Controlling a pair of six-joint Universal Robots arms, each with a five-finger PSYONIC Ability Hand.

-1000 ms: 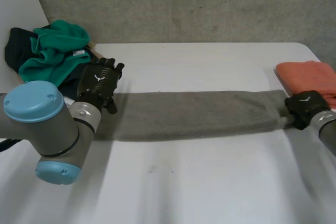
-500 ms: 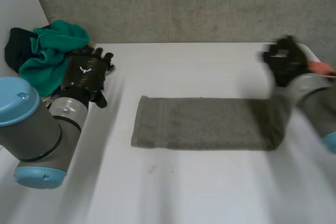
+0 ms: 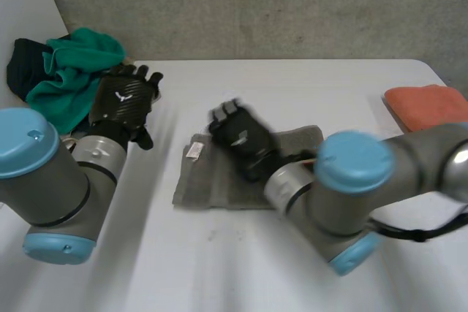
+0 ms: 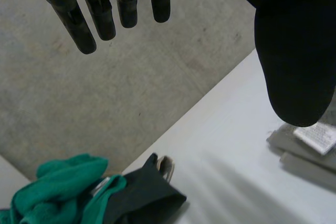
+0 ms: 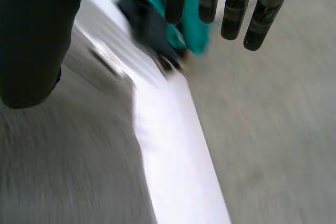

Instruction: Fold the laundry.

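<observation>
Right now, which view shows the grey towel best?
The head view: the folded grey towel lies with most of its outline visible, the right hand over its middle. The left wrist view catches its labelled corner; the right wrist view looks across its surface under the palm.

The right hand (image 3: 241,138) shows as a blur, and with its arm it covers much of the grey towel (image 3: 191,184) — the towel's right end still shows above the arm. The orange cloth (image 3: 428,104) runs off the edge. The towel's tag (image 4: 315,136) is too small to read. Beyond the right fingertips a green smear is probably the clothes (image 5: 190,22).
</observation>
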